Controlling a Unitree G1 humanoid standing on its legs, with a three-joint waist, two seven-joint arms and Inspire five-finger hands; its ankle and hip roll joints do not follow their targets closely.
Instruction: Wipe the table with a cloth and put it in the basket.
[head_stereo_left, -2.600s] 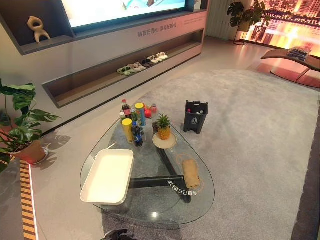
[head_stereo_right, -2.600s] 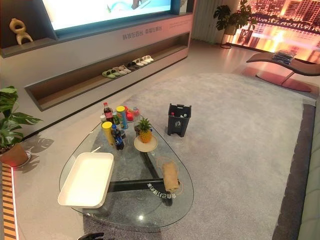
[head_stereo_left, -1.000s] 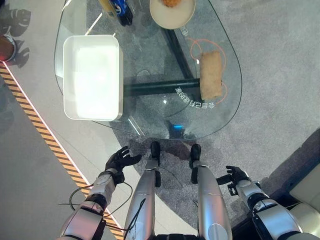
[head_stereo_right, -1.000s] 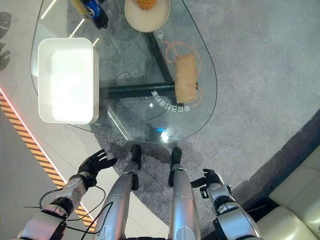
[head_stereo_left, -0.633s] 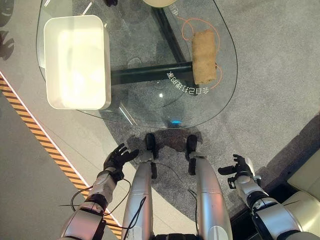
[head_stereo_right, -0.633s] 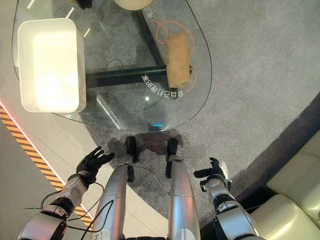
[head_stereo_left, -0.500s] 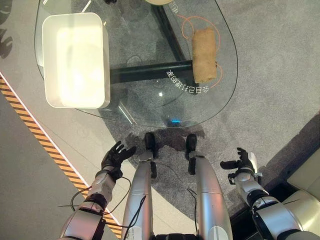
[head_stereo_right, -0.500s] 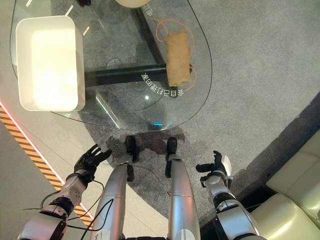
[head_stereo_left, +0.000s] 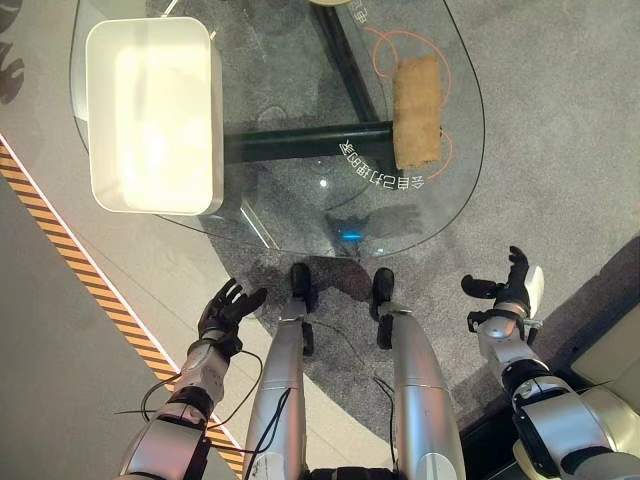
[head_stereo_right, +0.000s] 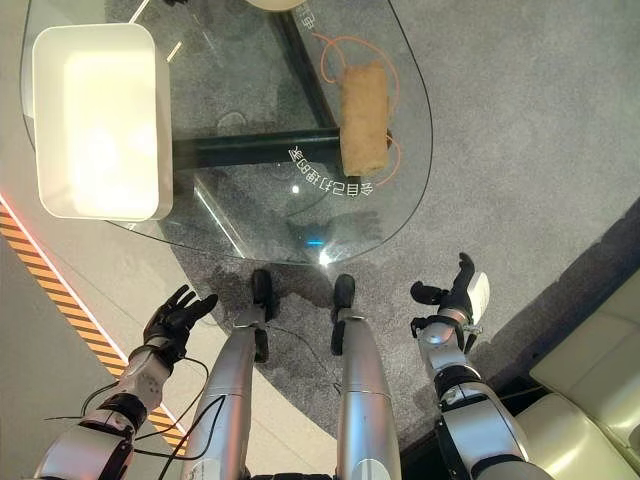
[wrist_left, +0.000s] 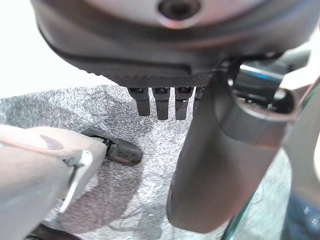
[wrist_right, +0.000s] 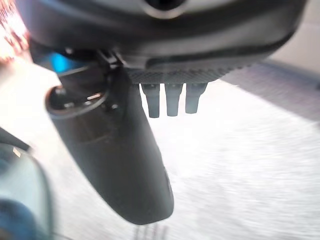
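Note:
A tan rolled cloth (head_stereo_left: 417, 98) lies on the right part of the glass table (head_stereo_left: 300, 215), inside a loop of orange cord (head_stereo_left: 385, 40). A white rectangular basket (head_stereo_left: 150, 115) rests on the table's left part. My left hand (head_stereo_left: 225, 310) hangs low beside the table's near edge, fingers straight and spread, holding nothing. My right hand (head_stereo_left: 510, 290) is held over the carpet to the right of the table, fingers relaxed and empty. In the wrist views the left hand's fingers (wrist_left: 157, 102) and the right hand's fingers (wrist_right: 170, 105) are straight.
A dark beam (head_stereo_left: 300, 145) runs under the glass. A striped orange floor strip (head_stereo_left: 70, 255) lies to the left. Grey carpet (head_stereo_left: 560, 150) spreads to the right, and a pale sofa corner (head_stereo_left: 615, 350) stands at the lower right.
The camera has tilted down from the room to the table's near end. My right hand has moved down and outward to the right; the left hand has shifted slightly lower and left.

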